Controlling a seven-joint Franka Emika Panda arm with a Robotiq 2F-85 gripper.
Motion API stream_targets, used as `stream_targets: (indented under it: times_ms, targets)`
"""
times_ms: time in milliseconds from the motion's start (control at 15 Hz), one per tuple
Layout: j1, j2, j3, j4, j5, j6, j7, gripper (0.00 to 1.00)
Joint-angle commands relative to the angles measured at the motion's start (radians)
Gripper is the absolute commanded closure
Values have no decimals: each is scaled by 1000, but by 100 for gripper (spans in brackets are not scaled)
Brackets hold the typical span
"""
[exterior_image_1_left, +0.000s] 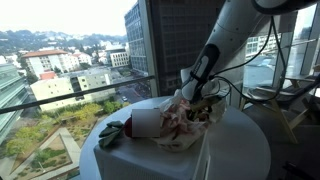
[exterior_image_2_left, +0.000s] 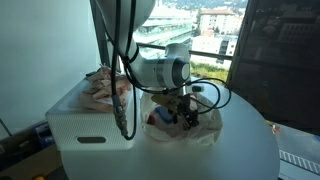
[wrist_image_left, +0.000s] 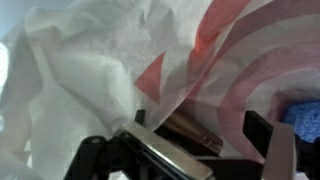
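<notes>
Your gripper (exterior_image_1_left: 197, 98) hangs with jaws spread inside the crumpled red-and-white bag (exterior_image_1_left: 176, 126). The bag sprawls left-to-right at frame centre, and its mouth faces up. It lies on a round white table (exterior_image_1_left: 245, 148) beside a high window (exterior_image_1_left: 90, 30).

White glossy arm (exterior_image_1_left: 236, 28), black band at a joint, pale grey rounded wrist housing (exterior_image_2_left: 158, 70), black cables (exterior_image_2_left: 121, 60) trailing alongside, black end effector (wrist_image_left: 225, 150), dark fingers (wrist_image_left: 272, 148), one metallic pad
</notes>
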Motion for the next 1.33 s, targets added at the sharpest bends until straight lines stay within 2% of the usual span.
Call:
stream_targets:
  times_ms: [0,533,800,1067,1267]
  targets:
    - [16,-33,-13,-63,-7,43,44,0]
    - [39,-47,-24,-98,-31,135,39,0]
    - [47,-32,-30,-103,-77,169,-4,0]
    - [70,-29,-65,-117,-158,213,-25,0]
    - [57,-10,-71,-102,-169,236,-42,0]
